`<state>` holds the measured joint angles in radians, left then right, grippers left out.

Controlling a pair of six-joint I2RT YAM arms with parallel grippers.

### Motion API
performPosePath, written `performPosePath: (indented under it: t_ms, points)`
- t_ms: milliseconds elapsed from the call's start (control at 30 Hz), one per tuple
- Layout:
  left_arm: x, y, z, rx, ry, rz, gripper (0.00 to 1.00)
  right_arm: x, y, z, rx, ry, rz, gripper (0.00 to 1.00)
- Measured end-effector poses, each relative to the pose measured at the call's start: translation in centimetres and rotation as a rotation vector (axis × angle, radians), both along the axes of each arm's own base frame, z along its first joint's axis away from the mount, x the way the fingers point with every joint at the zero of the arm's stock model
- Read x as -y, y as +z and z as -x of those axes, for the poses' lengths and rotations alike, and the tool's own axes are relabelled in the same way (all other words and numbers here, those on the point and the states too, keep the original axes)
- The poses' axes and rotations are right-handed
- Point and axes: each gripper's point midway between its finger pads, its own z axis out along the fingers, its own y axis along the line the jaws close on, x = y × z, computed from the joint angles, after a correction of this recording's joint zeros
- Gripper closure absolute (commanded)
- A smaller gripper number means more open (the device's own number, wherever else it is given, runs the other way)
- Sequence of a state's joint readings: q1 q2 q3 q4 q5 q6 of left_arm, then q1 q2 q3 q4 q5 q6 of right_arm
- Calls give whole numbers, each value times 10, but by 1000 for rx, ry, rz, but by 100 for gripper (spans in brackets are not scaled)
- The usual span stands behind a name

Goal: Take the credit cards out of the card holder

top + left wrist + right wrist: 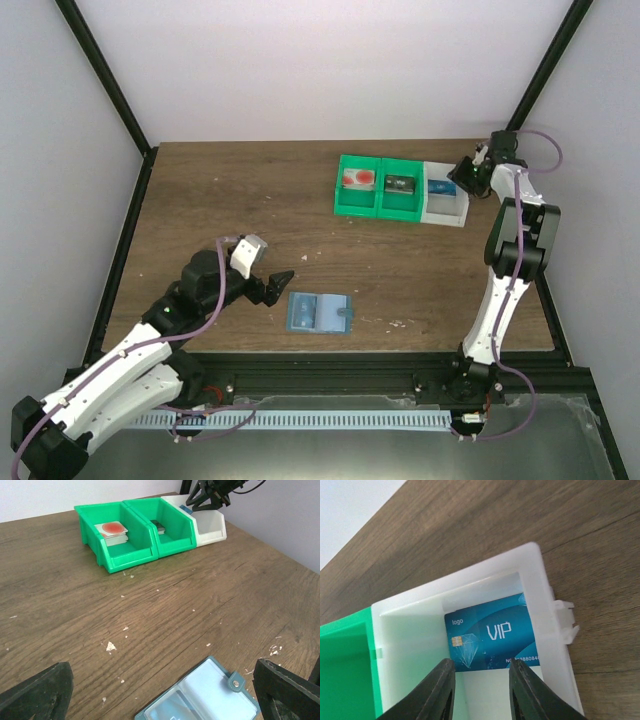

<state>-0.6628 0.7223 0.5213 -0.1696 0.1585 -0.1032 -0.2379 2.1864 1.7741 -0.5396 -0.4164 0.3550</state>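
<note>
Risk, left gripper (270, 287): its jaws are spread wide just left of the card holder (318, 312). A low push inward could shove the flat wallet along the table (200, 200) instead of pinning it.
Risk, card holder: it lies opened flat near the table's front edge. I cannot tell whether a card remains in its pockets, so one might be missed.
Cards in the green bins: the red card (358, 180) lies in the left green bin (343, 205), and a dark card (400, 184) lies in the middle green bin (400, 212).
Risk, blue card (492, 632): it lies in the white bin (410, 630) with its near edge below the right gripper (482, 664). A finger lifting too close could catch that edge and flip the card out.
Left arm pose: stretched forward, with the wrist well above the table.
Right arm pose: upright with the elbow high and the wrist bent over the white bin. The jaws are partly apart and hold nothing.
</note>
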Motion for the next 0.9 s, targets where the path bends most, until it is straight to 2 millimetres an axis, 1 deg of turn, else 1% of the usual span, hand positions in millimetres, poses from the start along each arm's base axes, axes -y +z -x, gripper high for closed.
performPosePath:
  t_ms: [100,233,300,433,500,600,700,767,833,900]
  points:
    - [0,0,0,0,0,1,0,4,12,1,13,-19,23,71]
    - [0,1,1,3,1,4,0,-2,22,0,31,-13,35,72]
    - [-1,1,0,0,5,5,0,-7,23,0,32,-5,37,70]
    - [-3,-5,-3,-35,36,-8,0,-24,27,3,30,19,36,67]
    - [-3,-11,-6,-70,51,-22,0,-39,38,6,39,38,33,67]
    - [-2,-20,-8,-122,67,-34,0,-67,61,16,78,76,34,66]
    - [-4,-30,-11,-191,89,-33,0,-99,86,38,112,121,19,66]
    - [-9,-36,-15,-245,118,-13,1,-122,101,57,135,156,7,66]
    - [-13,-40,-19,-297,145,18,4,-142,111,77,150,190,-4,66]
    - [-12,-41,-18,-338,147,53,5,-160,118,99,160,223,-15,66]
